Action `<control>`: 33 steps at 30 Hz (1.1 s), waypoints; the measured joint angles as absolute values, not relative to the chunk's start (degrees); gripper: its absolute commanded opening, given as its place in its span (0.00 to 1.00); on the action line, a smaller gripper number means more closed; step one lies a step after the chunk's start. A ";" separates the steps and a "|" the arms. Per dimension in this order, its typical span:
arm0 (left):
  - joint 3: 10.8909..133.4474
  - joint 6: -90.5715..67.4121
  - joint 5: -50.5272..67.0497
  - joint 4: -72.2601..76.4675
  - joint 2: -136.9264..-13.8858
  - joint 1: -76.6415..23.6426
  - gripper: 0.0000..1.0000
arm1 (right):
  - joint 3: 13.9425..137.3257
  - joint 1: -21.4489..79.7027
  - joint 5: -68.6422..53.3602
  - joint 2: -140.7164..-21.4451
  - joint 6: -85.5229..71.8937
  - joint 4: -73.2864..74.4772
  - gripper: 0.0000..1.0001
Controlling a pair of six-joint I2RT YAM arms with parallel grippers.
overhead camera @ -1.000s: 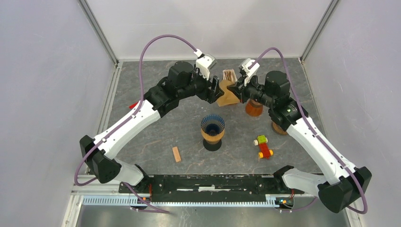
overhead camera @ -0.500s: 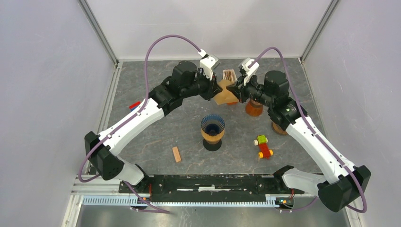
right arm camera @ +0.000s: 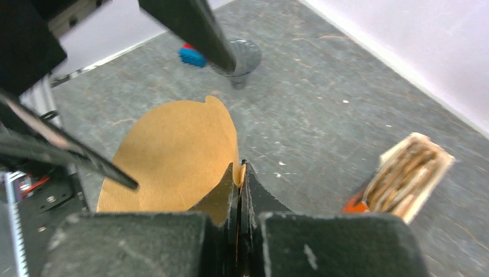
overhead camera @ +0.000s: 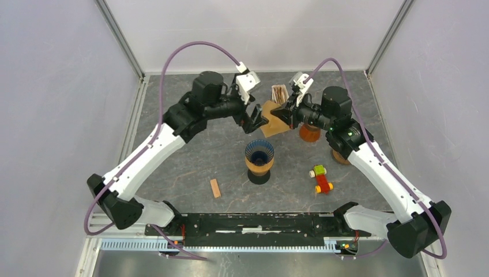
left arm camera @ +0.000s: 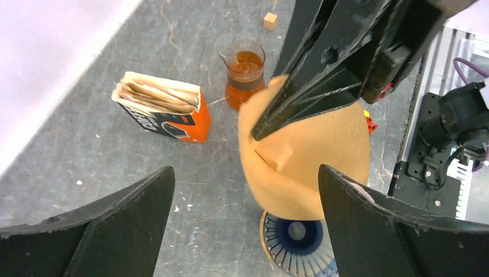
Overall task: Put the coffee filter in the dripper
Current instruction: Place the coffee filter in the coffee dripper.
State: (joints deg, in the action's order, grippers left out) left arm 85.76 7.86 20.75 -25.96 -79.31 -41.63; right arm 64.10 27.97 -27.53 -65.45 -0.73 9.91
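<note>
The coffee filter (overhead camera: pixel 274 124) is a tan paper cone held in the air behind and above the dripper (overhead camera: pixel 259 153). My right gripper (overhead camera: pixel 277 112) is shut on the filter's edge, and in the right wrist view the paper (right arm camera: pixel 173 150) is pinched between the closed right gripper (right arm camera: pixel 239 170). My left gripper (overhead camera: pixel 255 119) stands open just left of the filter and does not touch it. The left wrist view shows the filter (left arm camera: pixel 311 156) hanging beyond the wide-apart left gripper (left arm camera: pixel 247 173). Below it is the blue ribbed dripper (left arm camera: pixel 297 236), with no filter inside.
An orange box of filters (overhead camera: pixel 279 92) stands at the back. A glass carafe with amber liquid (overhead camera: pixel 309 132) is under the right arm. A toy car (overhead camera: pixel 322 182) and a wooden block (overhead camera: pixel 215 188) lie on the grey floor nearer the front.
My left gripper closed in on the filter's left side, then opened wide and drew back to the left. The right gripper kept its hold on the filter.
</note>
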 measured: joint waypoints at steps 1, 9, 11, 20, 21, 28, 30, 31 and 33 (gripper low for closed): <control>86.61 9.19 21.80 -27.29 -78.65 -41.06 1.00 | 63.83 28.01 -28.80 -65.45 -1.23 9.61 0.00; 91.96 22.15 27.88 -38.83 -73.45 -38.35 1.00 | 60.51 32.21 -38.54 -65.60 -3.16 9.02 0.01; 91.96 24.14 28.77 -41.12 -72.97 -37.89 1.00 | 59.99 33.32 -40.53 -65.82 -3.51 9.04 0.02; 90.80 29.47 32.64 -47.72 -72.99 -36.60 1.00 | 55.64 34.87 -44.31 -67.26 -4.16 6.79 0.04; 90.50 29.87 33.36 -47.92 -72.99 -36.60 1.00 | 54.96 34.87 -44.47 -67.59 -4.25 6.57 0.05; 87.96 30.02 35.70 -47.37 -73.17 -36.60 1.00 | 52.47 34.87 -43.94 -68.90 -3.38 6.46 0.23; 86.30 29.67 36.14 -45.80 -73.23 -36.60 1.00 | 52.47 34.87 -43.24 -69.10 -2.68 6.50 0.25; 85.21 29.39 36.16 -44.64 -73.28 -36.64 1.00 | 52.47 34.87 -42.87 -69.21 -2.26 6.52 0.27; 82.72 28.14 35.99 -42.22 -73.60 -36.86 1.00 | 52.47 34.87 -42.28 -69.36 -1.69 6.55 0.27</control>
State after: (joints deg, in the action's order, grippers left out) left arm 82.72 28.14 35.99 -42.22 -73.60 -36.86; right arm 52.47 34.87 -42.28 -69.36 -1.69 6.55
